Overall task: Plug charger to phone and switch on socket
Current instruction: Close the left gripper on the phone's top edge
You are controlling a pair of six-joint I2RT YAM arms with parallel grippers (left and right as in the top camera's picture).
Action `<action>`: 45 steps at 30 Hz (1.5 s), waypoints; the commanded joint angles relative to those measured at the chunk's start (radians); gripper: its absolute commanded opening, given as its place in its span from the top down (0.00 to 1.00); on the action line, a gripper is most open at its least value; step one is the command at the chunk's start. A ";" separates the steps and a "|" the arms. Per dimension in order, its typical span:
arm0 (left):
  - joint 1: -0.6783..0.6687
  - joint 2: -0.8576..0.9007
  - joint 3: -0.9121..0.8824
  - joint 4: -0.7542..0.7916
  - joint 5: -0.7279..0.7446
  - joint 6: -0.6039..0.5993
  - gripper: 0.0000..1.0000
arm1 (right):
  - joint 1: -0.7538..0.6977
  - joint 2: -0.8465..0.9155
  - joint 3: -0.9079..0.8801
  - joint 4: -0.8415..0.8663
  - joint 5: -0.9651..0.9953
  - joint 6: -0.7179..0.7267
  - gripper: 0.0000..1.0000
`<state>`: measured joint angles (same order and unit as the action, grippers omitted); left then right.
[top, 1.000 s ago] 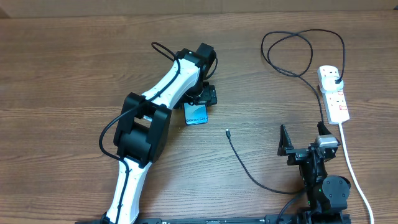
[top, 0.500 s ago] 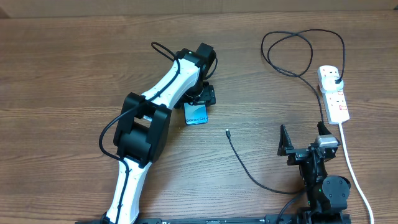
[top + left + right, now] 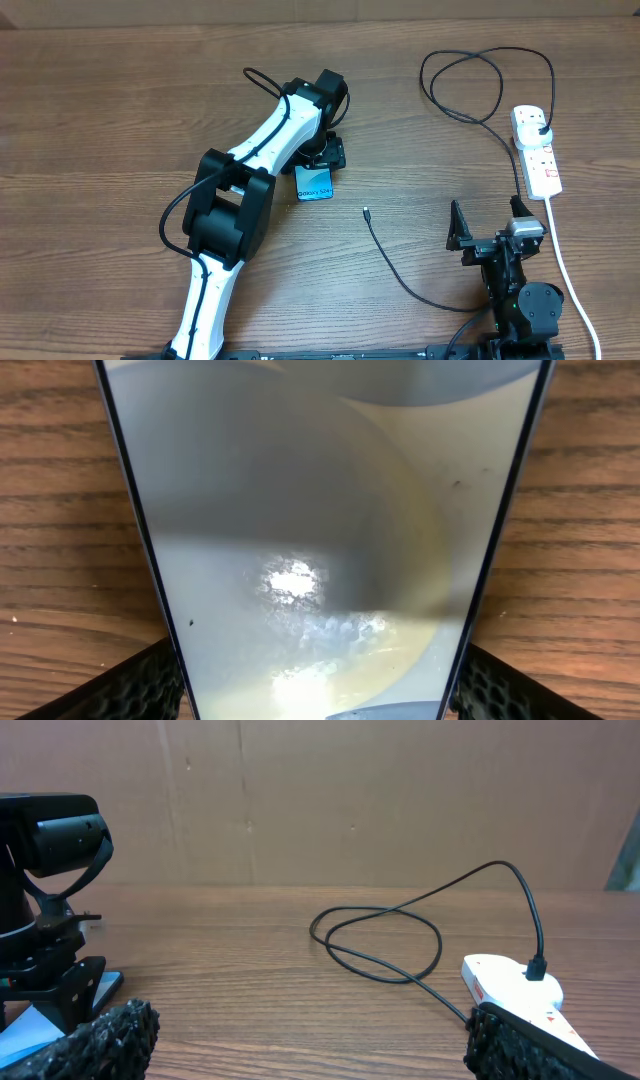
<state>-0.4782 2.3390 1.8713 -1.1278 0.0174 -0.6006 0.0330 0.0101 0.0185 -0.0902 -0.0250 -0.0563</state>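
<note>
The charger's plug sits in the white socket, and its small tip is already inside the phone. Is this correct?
Not quite. The plug does sit in the socket, but the charger's tip lies on the table, right of the phone and apart from it, as the overhead view shows.

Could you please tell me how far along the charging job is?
Done: the thin black charger cable's plug sits in the white power strip. In hand: the left end effector straddles the light blue smartphone. Left: the cable's connector tip lies loose; connecting and switching on remain.
</note>
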 commanded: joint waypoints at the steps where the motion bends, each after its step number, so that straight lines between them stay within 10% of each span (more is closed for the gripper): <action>1: 0.005 0.013 -0.018 -0.003 0.011 -0.005 0.13 | 0.000 -0.006 -0.010 0.006 0.005 -0.001 0.00; 19: 0.034 0.013 0.032 -0.044 0.004 0.018 0.14 | 0.000 -0.006 -0.010 0.006 0.005 -0.001 0.00; 26: 0.034 0.013 0.029 -0.007 -0.010 0.033 0.00 | 0.000 -0.006 -0.010 0.006 0.005 -0.001 0.00; 45: 0.035 0.013 0.029 -0.008 -0.010 0.041 0.14 | 0.000 -0.006 -0.010 0.006 0.005 -0.001 0.00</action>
<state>-0.4492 2.3398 1.8793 -1.1328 0.0139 -0.5728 0.0330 0.0101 0.0185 -0.0898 -0.0246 -0.0559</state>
